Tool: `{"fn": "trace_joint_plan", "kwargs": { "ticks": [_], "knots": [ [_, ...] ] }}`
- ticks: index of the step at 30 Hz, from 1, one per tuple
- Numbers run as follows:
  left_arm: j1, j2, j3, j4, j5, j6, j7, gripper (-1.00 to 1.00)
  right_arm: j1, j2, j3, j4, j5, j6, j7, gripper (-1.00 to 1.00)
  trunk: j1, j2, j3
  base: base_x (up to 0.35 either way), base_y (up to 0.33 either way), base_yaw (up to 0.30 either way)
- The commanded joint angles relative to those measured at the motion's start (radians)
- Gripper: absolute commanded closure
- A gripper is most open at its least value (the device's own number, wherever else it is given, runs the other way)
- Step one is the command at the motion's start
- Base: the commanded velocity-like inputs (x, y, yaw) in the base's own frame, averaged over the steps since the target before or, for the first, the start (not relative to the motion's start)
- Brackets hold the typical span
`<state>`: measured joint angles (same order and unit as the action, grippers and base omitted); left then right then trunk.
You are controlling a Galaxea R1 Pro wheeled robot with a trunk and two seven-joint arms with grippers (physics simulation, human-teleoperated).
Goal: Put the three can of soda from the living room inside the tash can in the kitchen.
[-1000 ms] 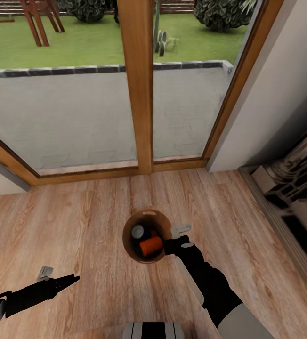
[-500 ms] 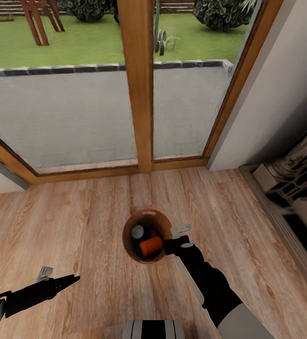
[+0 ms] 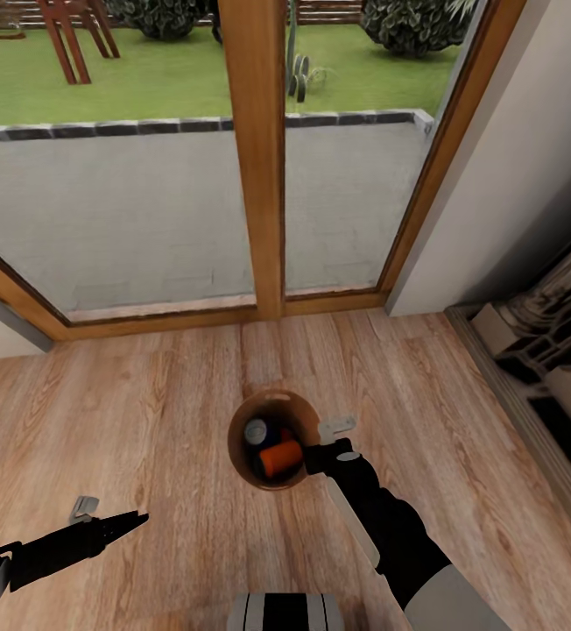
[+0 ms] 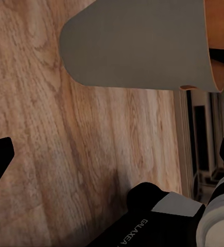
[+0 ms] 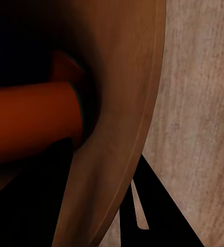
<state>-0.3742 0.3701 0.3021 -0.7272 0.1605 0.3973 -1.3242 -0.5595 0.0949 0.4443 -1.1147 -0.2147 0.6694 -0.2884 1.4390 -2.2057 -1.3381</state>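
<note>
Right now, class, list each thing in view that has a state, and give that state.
trash can: upright, held off the floor, open-topped, holding cans.
orange can: lying on its side inside the trash can.
dark blue can: inside, silver top up.
right tool: at the trash can's rim, gripping its wall.
left tool: apart over the floor, open, empty.

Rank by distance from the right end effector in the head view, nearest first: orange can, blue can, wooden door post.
From the right end effector, by the bin's right rim:
1. Orange can, lying in the bin, nearest side.
2. Blue can, silver top up, further left inside.
3. Wooden door post, well ahead between the glass panes.
</note>
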Motion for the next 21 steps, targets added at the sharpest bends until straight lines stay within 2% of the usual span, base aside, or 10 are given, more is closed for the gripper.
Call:
{"fn": "trace_joint_plan", "kwargs": {
  "ticks": [1,4,10,14,21],
  "knots": [
    [0.000,0.000,0.000,0.000,0.000,0.000,0.000,-1.00,0.000,0.000,0.001,-0.001,-0.005,-0.002,0.000,1.00,0.004,-0.007,-0.003,0.000,0.000,0.000],
    [0.000,0.000,-0.001,0.000,0.000,0.000,0.000,-1.00,0.000,0.000,0.001,-0.001,-0.005,-0.002,0.000,1.00,0.015,-0.028,-0.013,0.000,0.000,0.000],
    [0.000,0.000,0.000,0.000,0.000,0.000,-0.001,-1.00,0.000,0.000,0.001,-0.001,-0.005,-0.002,0.000,1.00,0.015,-0.028,-0.013,0.000,0.000,0.000],
    [0.000,0.000,0.000,0.000,0.000,0.000,-0.001,-1.00,0.000,0.000,0.001,-0.001,-0.005,-0.002,0.000,1.00,0.031,-0.056,-0.025,0.000,0.000,0.000],
    [0.000,0.000,0.000,0.000,0.000,0.000,-0.001,-1.00,0.000,0.000,0.001,-0.001,-0.005,-0.002,0.000,1.00,0.031,-0.056,-0.025,0.000,0.000,0.000]
  ]
}}
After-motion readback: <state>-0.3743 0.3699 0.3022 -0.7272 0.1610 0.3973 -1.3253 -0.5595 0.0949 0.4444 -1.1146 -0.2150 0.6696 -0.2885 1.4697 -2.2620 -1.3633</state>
